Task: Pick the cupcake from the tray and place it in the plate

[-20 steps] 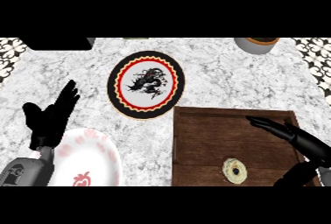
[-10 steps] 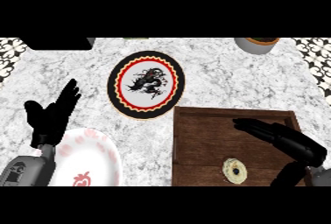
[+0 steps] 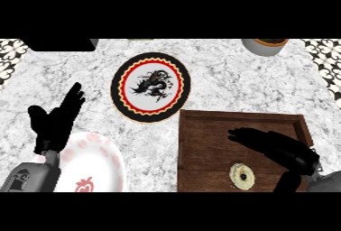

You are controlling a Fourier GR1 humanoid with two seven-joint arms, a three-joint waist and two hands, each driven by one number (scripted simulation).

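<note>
Cupcake (image 3: 242, 176) sits low in the frame, right of centre, resting on the floor of the wooden tray (image 3: 200, 135) near its bottom edge, pale with a dark centre. It's untouched, so I'm on the reaching step. My right hand (image 3: 279, 149) hangs over the tray just above and to the right of it, fingers straight and a little apart, pointing toward the upper left, thumb hanging down at the lower right. Nothing is in its grasp.

Two plates are on offer. The black one with a red ring (image 3: 150, 87) lies upper centre, just beyond the tray's top left corner. The white one with red marks (image 3: 100, 167) lies at the lower left. My left hand (image 3: 57, 119) rests open at the left edge, fingers up, partly over that white plate.

Next, I reckon, the right hand must drop and swing back over the cupcake, then curl round it before lifting. Which plate is meant, I can't tell.
</note>
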